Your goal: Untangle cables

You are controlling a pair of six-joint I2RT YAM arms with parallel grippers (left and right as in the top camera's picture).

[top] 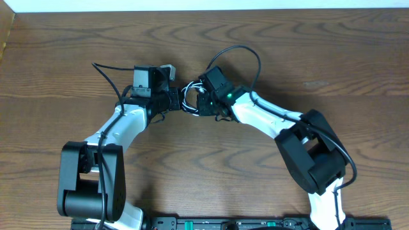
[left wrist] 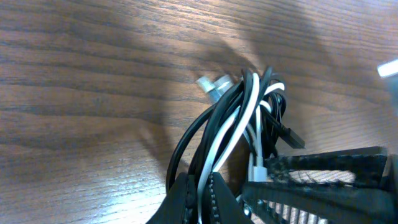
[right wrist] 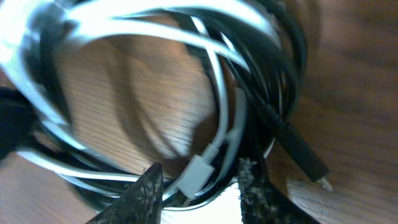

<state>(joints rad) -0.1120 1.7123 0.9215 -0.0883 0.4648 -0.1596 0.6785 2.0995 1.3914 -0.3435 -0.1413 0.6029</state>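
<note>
Roughly at the middle of the wooden table (top: 287,51), a little toward its far side, the 2 arms meet tip to tip. The cables (top: 188,99) sit bunched in the small gap between them. The left gripper (top: 171,101) reaches in from the left and the right gripper (top: 203,102) from the right. Each white forearm angles back toward the near edge.

In the left wrist view, the left gripper's fingers (left wrist: 183,196) are pressed together on the bundle. Strands of the black cable (left wrist: 221,112) and the white cable (left wrist: 235,123) run down between them and are pinched there. Above the pinch the strands rise in overlapping loops over the wood, black and white crossing each other. A pale plug (left wrist: 210,86) pokes out at the top left of the bundle, and a black plug (left wrist: 291,137) sticks out on its right side.

In the right wrist view, the right gripper's 2 fingers (right wrist: 149,193) stand spread apart. A white plug (right wrist: 196,174) lies in the gap between them, with a sliver of space on either side, so nothing is clamped. Beyond it, blurred white loops arc over the wood with black strands laid across them. The black plug, ending in a small metal tip, rests on the table just right of the fingers.
</note>
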